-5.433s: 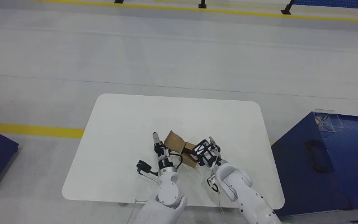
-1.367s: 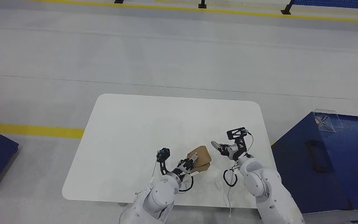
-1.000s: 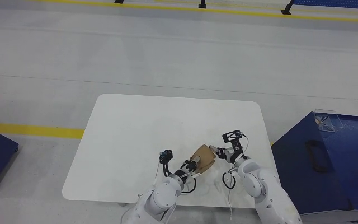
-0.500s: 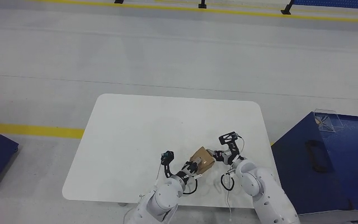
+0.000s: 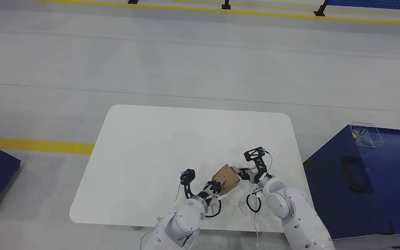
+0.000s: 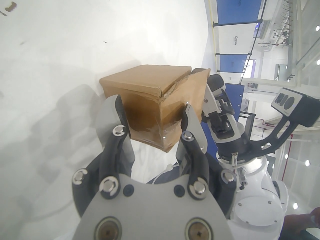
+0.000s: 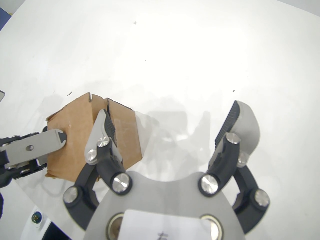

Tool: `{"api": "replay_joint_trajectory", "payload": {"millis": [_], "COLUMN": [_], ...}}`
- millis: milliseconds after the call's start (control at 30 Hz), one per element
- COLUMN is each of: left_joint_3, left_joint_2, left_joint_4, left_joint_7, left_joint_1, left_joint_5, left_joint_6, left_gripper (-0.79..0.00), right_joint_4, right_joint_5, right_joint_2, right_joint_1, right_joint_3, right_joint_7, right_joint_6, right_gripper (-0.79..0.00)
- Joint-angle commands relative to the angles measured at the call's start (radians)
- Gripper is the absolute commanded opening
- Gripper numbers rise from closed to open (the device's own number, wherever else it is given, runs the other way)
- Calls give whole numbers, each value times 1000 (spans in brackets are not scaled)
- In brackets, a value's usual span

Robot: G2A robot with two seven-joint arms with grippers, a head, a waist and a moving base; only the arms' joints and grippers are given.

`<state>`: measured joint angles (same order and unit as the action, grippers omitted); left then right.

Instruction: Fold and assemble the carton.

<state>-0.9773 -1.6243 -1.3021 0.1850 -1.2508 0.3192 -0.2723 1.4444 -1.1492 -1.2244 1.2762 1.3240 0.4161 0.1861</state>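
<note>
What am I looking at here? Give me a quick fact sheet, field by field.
Object: brown cardboard carton, folded into a box shape
Surface: white table, carton near the robot's edge
Left end effector: closed on the carton, a finger on each side
Right end effector: open, one finger by the carton, the other well clear of it

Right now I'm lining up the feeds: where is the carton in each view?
Top view: carton by the table's near edge, at the left gripper.
Left wrist view: clamped between the left gripper's fingers.
Right wrist view: outside the open right gripper, against one finger.
Shared landmark: the left gripper on it.
</note>
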Motion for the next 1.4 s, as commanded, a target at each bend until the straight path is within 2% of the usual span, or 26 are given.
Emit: {"api": "replay_joint_trajectory", "payload": {"millis": [0,233,333,500,667,900,1167,1233,1367], "left_joint_3": [1,3,3,2,0,-5,-12,-13,-11], "left_joint_2": [0,-1,-1,0,3,6,11,13,18], "left_joint_4": [4,15,16,14,5,-5,-28,-38,-71], "left_joint_7": [0,-7,-9,-11,-8,0,-2,-5,-24], "left_joint_1": [2,8,8,6,0,-5,-19,-25,-40], "left_joint_5": [-1,-2,-4,-4,0,1,7,13,42], "left_joint_6": [-6,-15,-14,-7,-6,-8,10,14,52], "left_gripper": [-406,-406,-409,-406,-394,-357,-351,-308,-135], "right_joint_4": [-2,-9,3,28,37,9,-20,-20,-17], "right_joint_5": [1,7,71,152,112,73,92,108,111], "right_joint_2": [0,-1,-3,4,9,4,1,1,2], "right_joint_1": [-2,-7,4,21,23,1,-18,-18,-15], "right_joint_3": [-1,-3,20,52,45,2,-8,-5,3], "right_joint_7": [1,-6,-56,-34,1,27,50,47,43], "right_joint_6": [0,-8,-20,75,89,49,11,14,7], "right_gripper": [0,0,0,0,0,0,0,0,0]}}
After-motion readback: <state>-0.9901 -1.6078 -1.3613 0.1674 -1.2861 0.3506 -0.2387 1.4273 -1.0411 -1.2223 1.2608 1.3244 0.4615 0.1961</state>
